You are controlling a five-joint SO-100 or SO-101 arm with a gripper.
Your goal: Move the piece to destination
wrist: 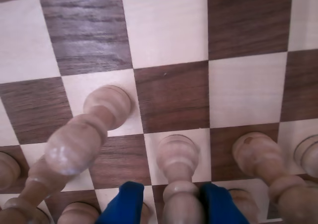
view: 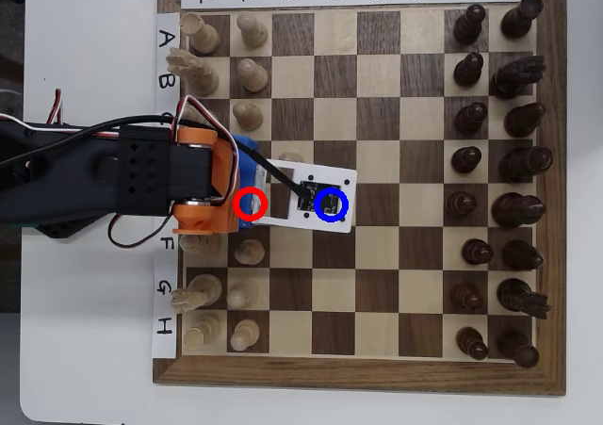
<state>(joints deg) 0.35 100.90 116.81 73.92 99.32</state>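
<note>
In the wrist view the piece, a cream pawn (wrist: 178,157), stands upright on a light square at the bottom centre. My gripper (wrist: 172,189) has blue fingertips (wrist: 124,206) on either side of its head; the right one touches it and a thin gap shows on the left. The light square (wrist: 164,25) two squares ahead of the pawn is bare. In the overhead view my arm (view: 141,175) reaches over the board's left side. A red ring (view: 250,204) is drawn at the gripper. The blue ring (view: 331,204) marking the destination lies over the white wrist camera board, which hides that square.
A pale pawn (wrist: 99,119) stands one square ahead on the left in the wrist view and leans large toward the camera. Another pale pawn (wrist: 258,157) stands close on the right. In the overhead view pale pieces (view: 247,72) line the left columns and dark pieces (view: 490,161) the right.
</note>
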